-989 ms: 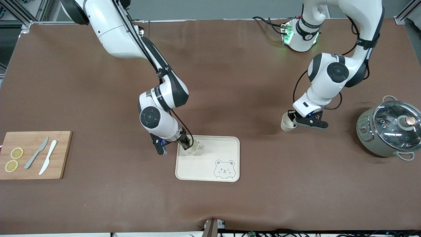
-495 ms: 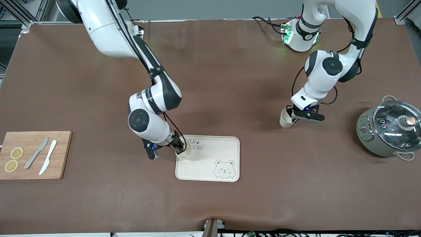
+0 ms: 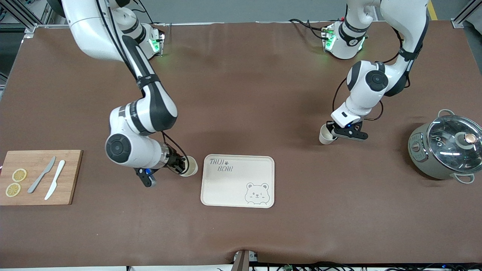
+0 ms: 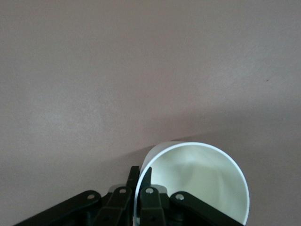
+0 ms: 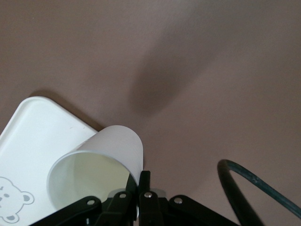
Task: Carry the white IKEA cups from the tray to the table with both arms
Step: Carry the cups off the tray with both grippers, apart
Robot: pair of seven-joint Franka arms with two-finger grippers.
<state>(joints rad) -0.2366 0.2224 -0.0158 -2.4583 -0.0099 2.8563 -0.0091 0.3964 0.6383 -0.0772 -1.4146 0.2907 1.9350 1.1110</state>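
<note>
Each claw pinches a cup by its rim: right claw (image 3: 183, 168) beside the tray (image 3: 241, 188), left claw (image 3: 332, 132) over the table (image 3: 241, 94). A tipped cup could roll when let go.

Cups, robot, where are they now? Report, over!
Right gripper shut on a cup, over the table beside the tray. Left gripper shut on the second cup, over the table. Tray empty. Nothing in the way.
</note>
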